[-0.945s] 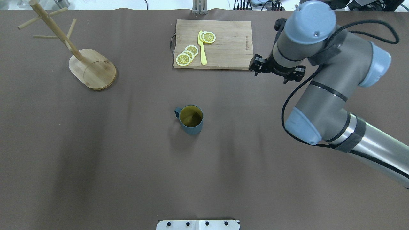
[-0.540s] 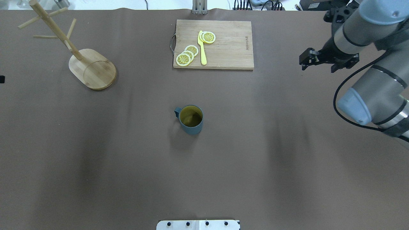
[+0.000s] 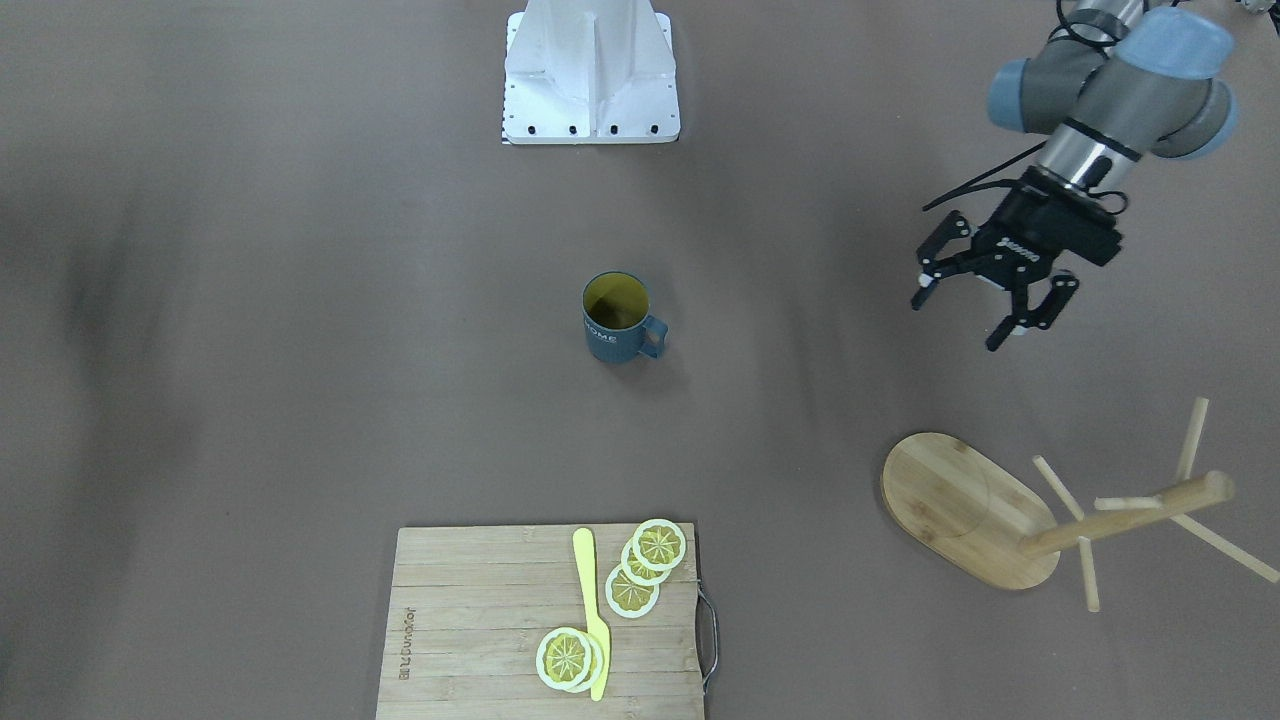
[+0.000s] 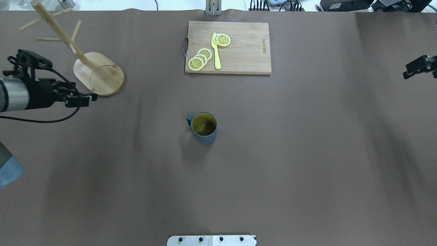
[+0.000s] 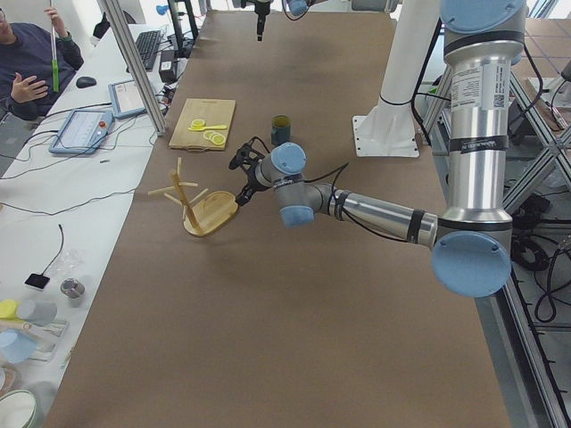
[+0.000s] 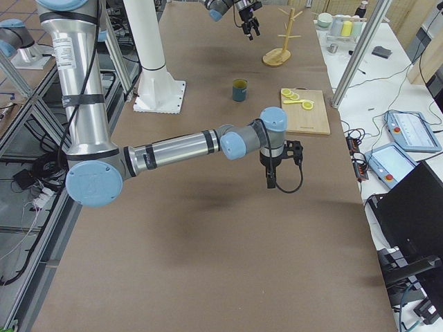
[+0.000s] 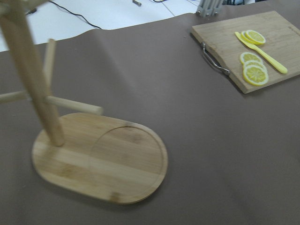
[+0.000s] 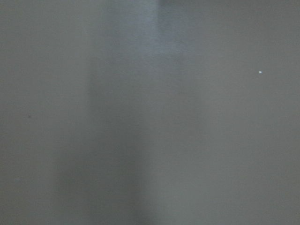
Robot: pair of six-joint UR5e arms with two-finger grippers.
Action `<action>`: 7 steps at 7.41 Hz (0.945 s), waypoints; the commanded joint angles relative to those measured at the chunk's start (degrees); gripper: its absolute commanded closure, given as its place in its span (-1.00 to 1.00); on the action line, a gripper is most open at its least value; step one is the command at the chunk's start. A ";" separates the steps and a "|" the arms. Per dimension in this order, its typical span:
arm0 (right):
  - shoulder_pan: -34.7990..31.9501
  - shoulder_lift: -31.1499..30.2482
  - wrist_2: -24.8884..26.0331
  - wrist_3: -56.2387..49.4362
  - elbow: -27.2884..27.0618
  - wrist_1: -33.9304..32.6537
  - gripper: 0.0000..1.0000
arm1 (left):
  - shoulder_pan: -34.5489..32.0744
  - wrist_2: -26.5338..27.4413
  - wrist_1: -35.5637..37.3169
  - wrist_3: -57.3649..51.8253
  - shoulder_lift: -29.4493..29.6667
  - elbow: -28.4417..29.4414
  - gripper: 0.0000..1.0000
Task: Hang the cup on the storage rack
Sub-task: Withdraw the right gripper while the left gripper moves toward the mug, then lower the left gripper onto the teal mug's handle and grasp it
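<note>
The blue-grey cup [image 4: 203, 127] with a yellow-olive inside stands upright at the table's middle, its handle toward the robot's left; it also shows in the front view [image 3: 615, 320], where "HOME" is readable. The bamboo storage rack [image 4: 99, 73] stands at the far left, all its pegs bare; the left wrist view shows its oval base [image 7: 98, 161]. My left gripper [image 3: 957, 322] is open and empty, held above the table just short of the rack's base [image 3: 960, 505]. Only a black edge of my right gripper [image 4: 417, 67] shows at the table's right side; it is open.
A bamboo cutting board [image 4: 245, 51] lies at the far middle with lemon slices [image 4: 200, 58] and a yellow knife [image 4: 216, 51]. The robot's white base plate [image 4: 211, 240] is at the near edge. An operator [image 5: 27, 62] sits beyond the table's far side.
The right arm has swung from beside the cutting board off to the right edge. The left arm has come in from the left, next to the rack's base. The cup has not moved.
</note>
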State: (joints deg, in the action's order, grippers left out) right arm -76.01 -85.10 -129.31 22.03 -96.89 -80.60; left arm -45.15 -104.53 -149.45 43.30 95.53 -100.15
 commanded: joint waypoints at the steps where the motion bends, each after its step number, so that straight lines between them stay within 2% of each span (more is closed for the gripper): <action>1: -7.55 -4.62 -1.73 -10.40 1.44 -0.43 -1.00 | 9.42 11.65 -0.40 2.49 9.90 7.21 -0.95; 3: -8.19 -6.39 -0.95 -10.69 1.44 -0.44 -1.00 | 11.66 13.39 -0.32 2.14 17.81 14.42 -0.93; 4: -8.19 -6.48 -0.86 -10.69 1.53 -0.44 -1.00 | 12.36 13.39 -0.40 1.97 18.98 16.02 -0.93; 7: -8.11 -6.48 -0.95 -10.60 1.53 -0.35 -1.00 | 14.02 13.21 -1.63 -0.14 19.08 14.90 -0.91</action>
State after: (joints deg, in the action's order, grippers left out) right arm -84.14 -91.57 -130.23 11.42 -95.37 -80.96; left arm -32.13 -91.40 -150.32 44.06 114.73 -84.88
